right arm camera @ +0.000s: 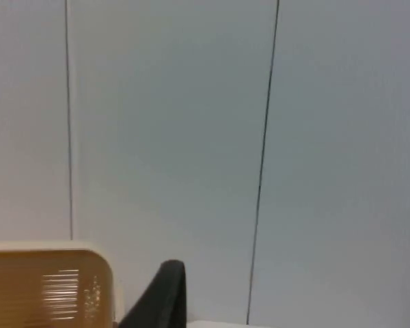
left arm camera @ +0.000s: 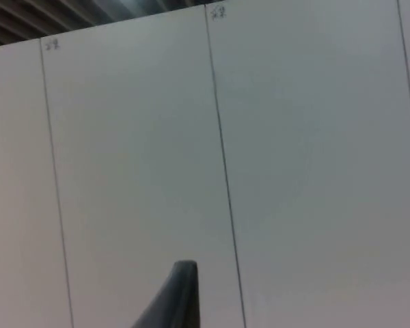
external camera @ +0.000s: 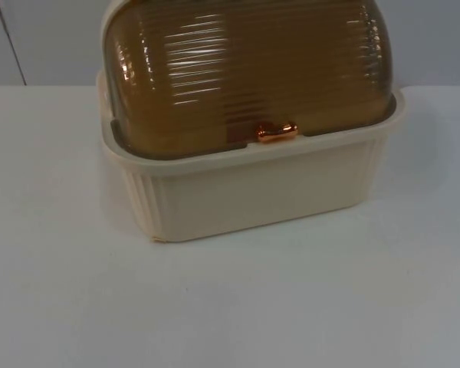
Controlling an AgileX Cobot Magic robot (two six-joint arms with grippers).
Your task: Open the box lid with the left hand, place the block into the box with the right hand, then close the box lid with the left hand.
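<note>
A cream ribbed box (external camera: 253,195) stands at the middle of the white table. Its amber see-through roll lid (external camera: 245,69) is down, and the copper handle (external camera: 277,132) rests on the front rim. Through the lid, just left of the handle, a darker reddish patch (external camera: 239,134) shows; I cannot tell what it is. My left gripper (left arm camera: 181,294) is raised and faces the grey partition wall. My right gripper (right arm camera: 164,294) is raised too, facing the wall, with a corner of the amber lid (right arm camera: 48,287) beside it. Both arms are moving slowly.
The white table top (external camera: 230,307) spreads in front of the box and to both sides. The grey partition wall (external camera: 38,38) with dark vertical seams closes the back.
</note>
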